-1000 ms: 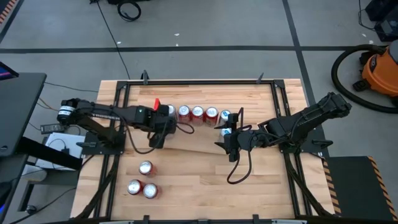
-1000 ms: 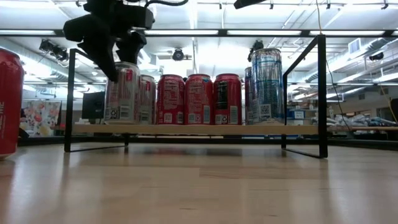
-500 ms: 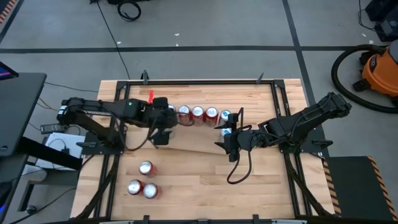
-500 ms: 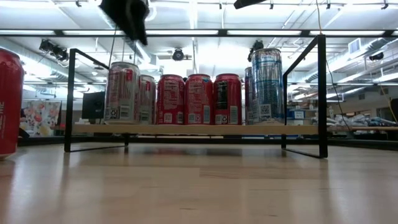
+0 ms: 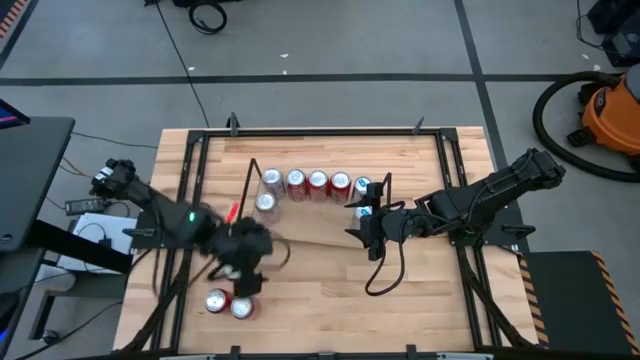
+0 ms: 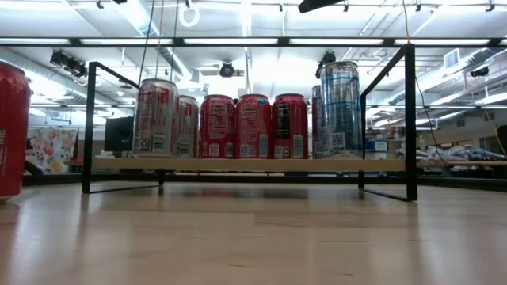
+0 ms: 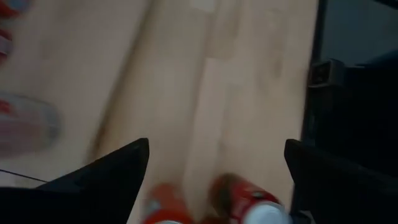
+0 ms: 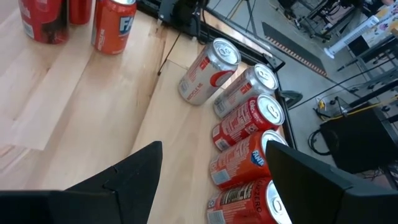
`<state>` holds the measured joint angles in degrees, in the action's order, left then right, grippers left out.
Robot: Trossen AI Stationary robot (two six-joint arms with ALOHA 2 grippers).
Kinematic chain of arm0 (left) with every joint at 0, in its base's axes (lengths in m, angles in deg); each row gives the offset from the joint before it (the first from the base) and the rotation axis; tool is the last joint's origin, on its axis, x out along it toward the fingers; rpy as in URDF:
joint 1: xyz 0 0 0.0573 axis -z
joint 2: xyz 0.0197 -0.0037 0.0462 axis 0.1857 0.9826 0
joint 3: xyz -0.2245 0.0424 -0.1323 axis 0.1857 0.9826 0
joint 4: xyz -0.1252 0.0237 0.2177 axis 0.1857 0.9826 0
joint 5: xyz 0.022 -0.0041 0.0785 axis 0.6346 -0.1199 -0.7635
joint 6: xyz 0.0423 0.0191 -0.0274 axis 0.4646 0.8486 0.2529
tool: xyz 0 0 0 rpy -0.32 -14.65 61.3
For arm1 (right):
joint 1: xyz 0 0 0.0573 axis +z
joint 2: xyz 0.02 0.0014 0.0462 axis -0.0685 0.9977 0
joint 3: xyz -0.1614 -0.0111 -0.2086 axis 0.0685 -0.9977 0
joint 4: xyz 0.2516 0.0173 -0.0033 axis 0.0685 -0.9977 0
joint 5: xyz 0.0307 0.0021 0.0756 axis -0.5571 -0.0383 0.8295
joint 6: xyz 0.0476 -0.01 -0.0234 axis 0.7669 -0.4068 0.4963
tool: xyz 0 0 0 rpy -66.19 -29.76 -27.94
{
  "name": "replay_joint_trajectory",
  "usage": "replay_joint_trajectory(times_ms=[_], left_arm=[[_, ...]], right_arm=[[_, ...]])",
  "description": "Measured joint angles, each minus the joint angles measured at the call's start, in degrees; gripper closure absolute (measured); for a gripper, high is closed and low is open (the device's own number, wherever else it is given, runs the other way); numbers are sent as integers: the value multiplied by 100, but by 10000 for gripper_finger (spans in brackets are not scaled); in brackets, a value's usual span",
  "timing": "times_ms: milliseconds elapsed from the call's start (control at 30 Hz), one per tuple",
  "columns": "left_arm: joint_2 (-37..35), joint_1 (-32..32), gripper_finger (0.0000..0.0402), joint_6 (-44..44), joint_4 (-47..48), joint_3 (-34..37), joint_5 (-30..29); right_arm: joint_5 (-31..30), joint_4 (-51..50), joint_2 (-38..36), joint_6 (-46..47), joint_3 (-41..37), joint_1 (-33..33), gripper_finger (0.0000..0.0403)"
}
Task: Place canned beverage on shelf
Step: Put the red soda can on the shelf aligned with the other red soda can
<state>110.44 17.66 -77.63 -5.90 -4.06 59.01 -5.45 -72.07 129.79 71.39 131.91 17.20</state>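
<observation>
Workshop floor with grey concrete all around, and the big light-wood tabletop (image 5: 400, 290) with black rails is where it's all happening. The small light-wood board shelf with thin black wire end frames (image 6: 238, 165) is now carrying a row of cans, and the newest one, a silver-and-red beverage can (image 6: 155, 117), is standing upright at the shelf's left end with nothing gripping it. A second ago the left gripper (image 5: 240, 272) was right at that can; now it's swinging away from the shelf toward the three loose red cans (image 5: 230, 297) on the tabletop near the front edge. Its fingers (image 7: 112, 168) are spread wide and empty. So that placement looks done, and I'd guess it's going for another can. The right gripper (image 5: 366, 222) is sitting just off the shelf's right end, parted and holding nothing.
</observation>
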Motion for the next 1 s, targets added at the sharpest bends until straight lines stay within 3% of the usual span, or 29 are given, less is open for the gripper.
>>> replay_joint_trajectory(times_ms=[100,267,533,867,1000], left_arm=[[245,598,17,-417,-145,3,-333],[967,1117,17,-550,-314,-15,-381],[1724,1174,17,-522,-153,-155,234],[1784,1146,17,-1020,-130,-164,458],[1656,1102,17,-1228,326,-162,485]], right_arm=[[14,100,0,-13,0,0,106],[20,244,0,-133,-7,0,106],[131,519,0,-219,-7,-37,106],[142,515,0,-177,-7,-26,106],[142,509,0,-175,-7,-26,106]])
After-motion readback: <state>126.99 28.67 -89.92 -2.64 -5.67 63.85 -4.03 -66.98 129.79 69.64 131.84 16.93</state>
